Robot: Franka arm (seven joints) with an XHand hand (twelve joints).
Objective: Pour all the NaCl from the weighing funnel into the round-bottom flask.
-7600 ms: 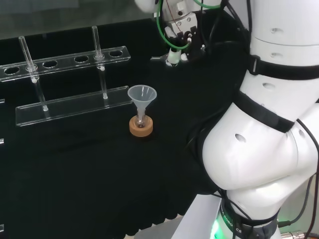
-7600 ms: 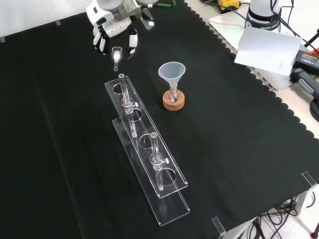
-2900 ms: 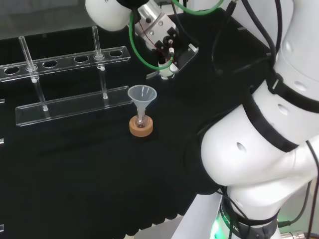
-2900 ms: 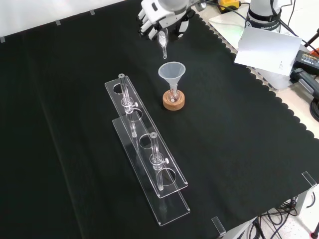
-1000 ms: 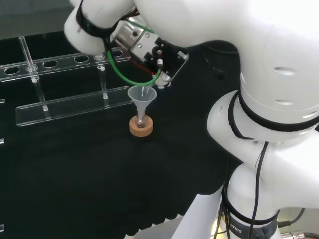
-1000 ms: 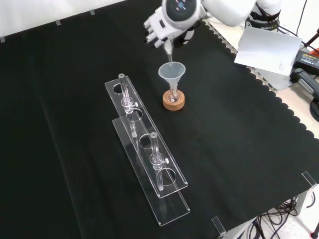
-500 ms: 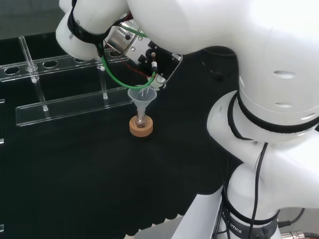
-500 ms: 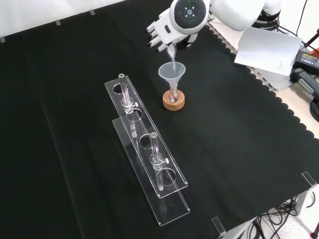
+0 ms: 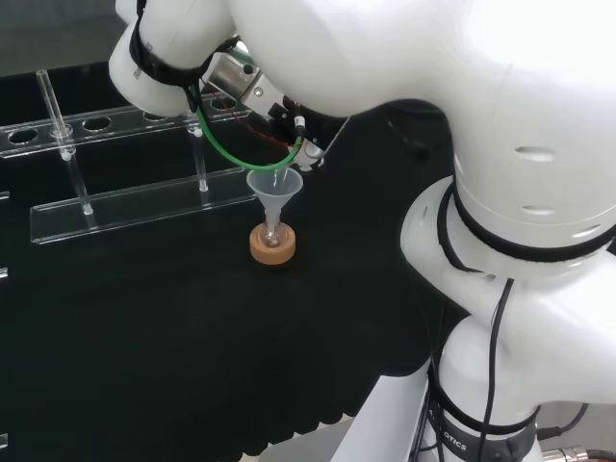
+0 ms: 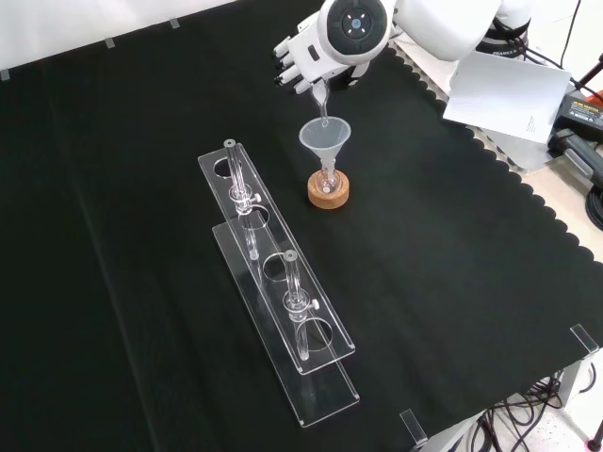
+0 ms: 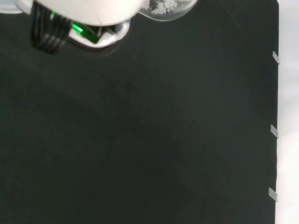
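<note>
A small round-bottom flask (image 10: 327,180) sits in a cork ring (image 10: 329,192) with a clear plastic funnel (image 10: 325,137) in its neck. Flask, ring and funnel also appear mid-cloth in the head view: funnel (image 9: 274,184), cork ring (image 9: 273,244). The hand (image 10: 305,59) hangs just beyond the funnel, fingers curled on the glass weighing funnel (image 10: 321,98). That piece is tilted, its spout pointing down at the plastic funnel's mouth. In the wrist view, white powder lies in the weighing funnel's bulb (image 11: 163,6). The arm's links hide most of the hand in the head view.
A long clear acrylic rack (image 10: 274,294) with upright glass rods lies left of the flask in the front view, and behind it in the head view (image 9: 125,123). A white sheet (image 10: 504,89) and cables lie past the cloth's scalloped edge.
The hand carried the weighing funnel across the cloth to the plastic funnel and tipped its spout down. In the last half second it hardly moved, the spout still over the funnel.
</note>
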